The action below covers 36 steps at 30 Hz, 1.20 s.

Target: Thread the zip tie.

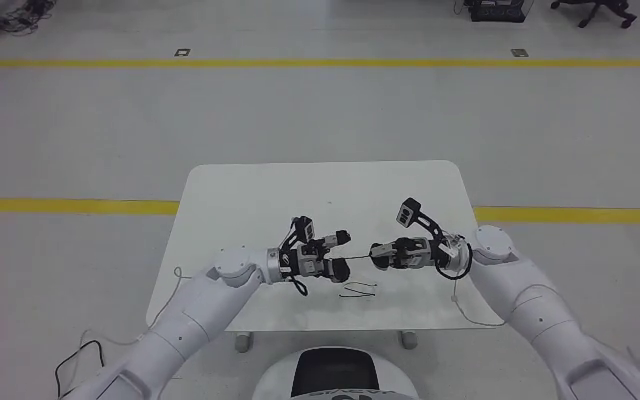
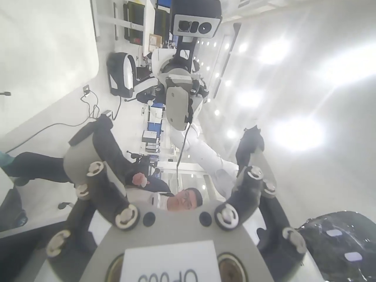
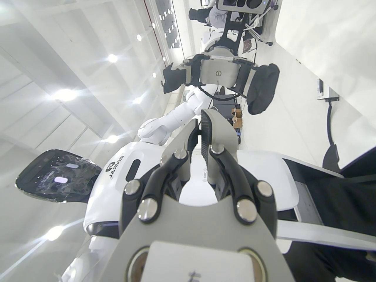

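My right gripper (image 1: 377,255) hovers above the front of the white table (image 1: 250,200), shut on a thin black zip tie (image 1: 358,260) that sticks out from its tips toward my left gripper (image 1: 342,253). The left gripper (image 2: 176,130) faces it a short way off, its black-padded fingers (image 2: 100,127) spread wide open with the free end of the zip tie between them. In the left wrist view the right gripper (image 2: 177,112) shows end-on, with the zip tie (image 2: 180,154) trailing from it. In the right wrist view the ribbed pads (image 3: 208,124) are pressed nearly together, opposite the open left gripper (image 3: 218,85).
Another thin black zip tie (image 1: 360,290) lies flat on the table near its front edge, below the two grippers. The table's far half is bare white surface. Around the table is grey floor with yellow lines (image 1: 320,63).
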Tool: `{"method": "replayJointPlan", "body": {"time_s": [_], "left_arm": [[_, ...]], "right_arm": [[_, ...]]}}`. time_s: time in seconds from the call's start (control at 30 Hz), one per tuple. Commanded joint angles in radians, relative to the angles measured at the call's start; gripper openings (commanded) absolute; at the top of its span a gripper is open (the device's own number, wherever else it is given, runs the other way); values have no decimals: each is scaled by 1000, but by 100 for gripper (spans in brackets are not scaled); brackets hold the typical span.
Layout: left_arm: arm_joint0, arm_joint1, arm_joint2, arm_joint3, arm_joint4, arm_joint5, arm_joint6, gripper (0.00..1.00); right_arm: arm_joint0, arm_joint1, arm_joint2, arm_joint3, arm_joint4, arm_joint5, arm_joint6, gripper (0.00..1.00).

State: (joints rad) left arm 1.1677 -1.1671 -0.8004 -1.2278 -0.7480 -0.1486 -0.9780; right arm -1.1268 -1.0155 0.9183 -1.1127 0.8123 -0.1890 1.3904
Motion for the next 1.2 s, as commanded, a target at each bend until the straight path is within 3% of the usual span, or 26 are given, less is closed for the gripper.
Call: {"method": "replayJointPlan", "body": {"time_s": [0.0, 0.17, 0.77, 1.0, 1.17], "left_arm": [[0, 0, 0, 0, 0, 0, 1, 100], [10, 0, -1, -18, 6, 0, 32, 100], [26, 4, -5, -30, 3, 4, 29, 100], [36, 3, -3, -41, 23, 10, 107, 100], [38, 2, -2, -43, 15, 10, 98, 100]], "right_arm": [[0, 0, 0, 0, 0, -1, 0, 0], [-19, 0, 5, -32, -15, 9, -36, 0], [-27, -10, 15, -44, -29, 33, -7, 0], [-23, -18, 14, -31, -27, 34, -3, 0], [-24, -21, 17, -19, -28, 31, 0, 0]]}}
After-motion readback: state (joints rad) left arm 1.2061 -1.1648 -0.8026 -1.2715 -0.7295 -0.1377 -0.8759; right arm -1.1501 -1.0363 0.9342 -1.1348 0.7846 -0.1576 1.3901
